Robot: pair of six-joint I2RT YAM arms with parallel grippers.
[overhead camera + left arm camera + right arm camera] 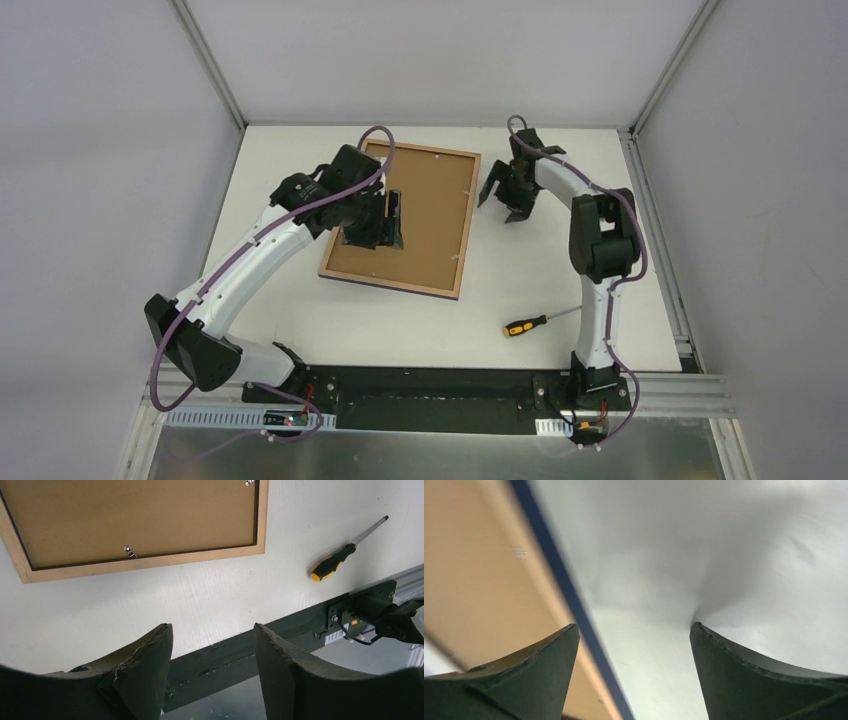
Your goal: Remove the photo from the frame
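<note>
The frame point(390, 283) lies face down on the white table, its light wood back rim up and a dark-blue edge point(559, 575) showing along its side. The brown backing board point(430, 210) fills it, and the photo is hidden. My left gripper point(390, 215) hovers over the board's left half. In the left wrist view it point(212, 630) is open with nothing between its fingers, and the frame's near corner point(145, 562) lies beyond. My right gripper point(505, 200) stands just off the frame's right edge. In the right wrist view it point(634, 627) is wide open, with the blue edge close to its left finger.
A yellow-and-black screwdriver point(525, 326) lies on the table near the right arm's base and also shows in the left wrist view point(340, 560). A small metal tab point(130, 551) sits on the board's near edge. White walls enclose the table on three sides.
</note>
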